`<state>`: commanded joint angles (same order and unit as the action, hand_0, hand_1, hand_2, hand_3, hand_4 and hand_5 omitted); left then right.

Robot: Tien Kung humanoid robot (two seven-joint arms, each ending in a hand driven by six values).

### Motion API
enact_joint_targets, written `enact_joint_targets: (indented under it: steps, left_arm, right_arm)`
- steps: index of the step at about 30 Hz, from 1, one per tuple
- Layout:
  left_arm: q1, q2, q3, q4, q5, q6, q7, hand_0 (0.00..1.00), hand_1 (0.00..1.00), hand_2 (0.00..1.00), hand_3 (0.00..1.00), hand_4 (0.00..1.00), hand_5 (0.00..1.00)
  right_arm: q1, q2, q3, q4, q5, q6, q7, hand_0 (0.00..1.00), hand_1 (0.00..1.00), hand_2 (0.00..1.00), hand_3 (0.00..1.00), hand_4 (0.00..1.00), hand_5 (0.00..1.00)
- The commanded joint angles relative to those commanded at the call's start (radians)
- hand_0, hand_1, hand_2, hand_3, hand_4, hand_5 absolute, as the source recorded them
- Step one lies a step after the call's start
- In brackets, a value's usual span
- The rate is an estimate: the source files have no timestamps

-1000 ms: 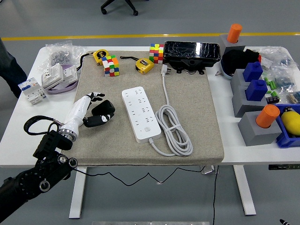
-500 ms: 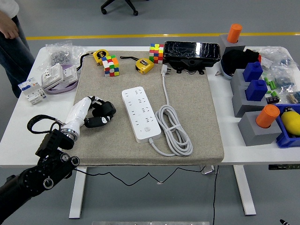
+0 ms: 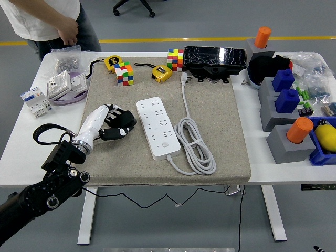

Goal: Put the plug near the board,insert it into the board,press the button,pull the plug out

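Note:
A white power strip (image 3: 158,127) lies in the middle of the grey mat, its button near the front end and its white cord coiled (image 3: 195,146) to its right. A black plug adapter (image 3: 122,123) is in my left hand, just left of the strip. My left hand (image 3: 107,122), white with black fingers, is curled around the black plug and holds it close to the strip's left edge. My right hand is out of view.
Two colour cubes (image 3: 124,73) (image 3: 175,59), two yellow tape measures and a black box (image 3: 214,56) lie at the mat's far edge. Grey blocks with blue and orange pieces (image 3: 287,121) stand at the right. A person (image 3: 50,21) stands at the far left.
My left hand has closed on the black plug and moved it only a little toward the power strip. A person has walked up to the table's far left corner.

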<state>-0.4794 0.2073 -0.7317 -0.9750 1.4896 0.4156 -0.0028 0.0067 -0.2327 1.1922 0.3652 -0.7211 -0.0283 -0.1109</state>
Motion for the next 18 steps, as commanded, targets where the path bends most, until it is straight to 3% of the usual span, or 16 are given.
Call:
enact_joint_targets:
  steps: [9, 18]
  left_arm:
    - [-0.044, 0.011, 0.054, -0.041, -0.055, -0.071, -0.001, 0.410, 0.381, 0.415, 0.516, 0.463, 0.048]
    - [-0.063, 0.002, 0.086, -0.018, -0.068, -0.074, -0.007, 0.412, 0.383, 0.415, 0.515, 0.465, 0.053]
  right_arm:
    - [0.002, -0.001, -0.003, 0.000, 0.001, 0.000, 0.000, 0.543, 0.646, 0.664, 0.562, 0.901, 0.426]
    - [0.002, -0.002, -0.005, -0.001, 0.003, 0.000, 0.000, 0.543, 0.645, 0.664, 0.561, 0.900, 0.426]
